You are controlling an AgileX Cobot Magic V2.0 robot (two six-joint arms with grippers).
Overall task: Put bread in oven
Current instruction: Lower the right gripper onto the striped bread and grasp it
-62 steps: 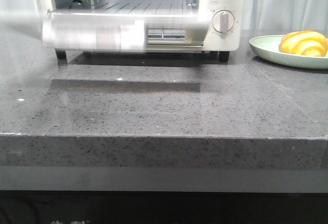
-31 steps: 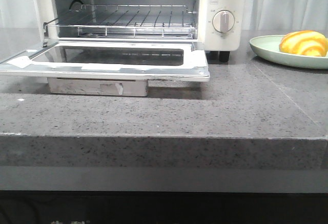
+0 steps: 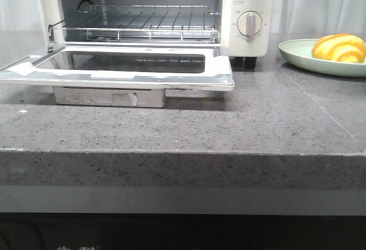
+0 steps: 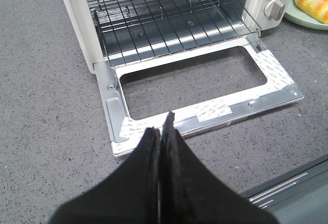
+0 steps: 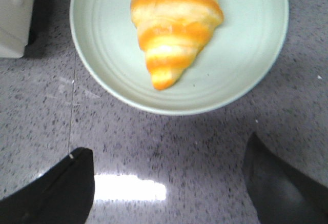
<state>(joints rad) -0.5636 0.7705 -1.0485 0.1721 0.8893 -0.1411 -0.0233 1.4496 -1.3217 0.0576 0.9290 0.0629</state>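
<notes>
The bread [image 3: 338, 47], a golden roll with orange stripes, lies on a pale green plate [image 3: 297, 55] at the right of the counter. The cream-white oven [image 3: 246, 10] stands at the back with its glass door [image 3: 131, 70] dropped flat and its wire rack [image 3: 143, 24] bare. Neither gripper shows in the front view. My left gripper [image 4: 163, 126] is shut on nothing, hovering just in front of the door's [image 4: 215, 111] front edge. My right gripper [image 5: 169, 157] is open above the counter, short of the plate [image 5: 246, 55], with the bread [image 5: 174, 26] ahead of its fingers [image 5: 66, 183].
The grey speckled counter ends in a front edge [image 3: 183, 153] close to the camera. The open door overhangs the counter in front of the oven. Round dials [image 3: 249, 24] sit on the oven's right panel, near the plate. A pale curtain hangs behind.
A few seconds ago the oven door was a blur, swinging down. After that it lay fully open, and it has not moved since.
</notes>
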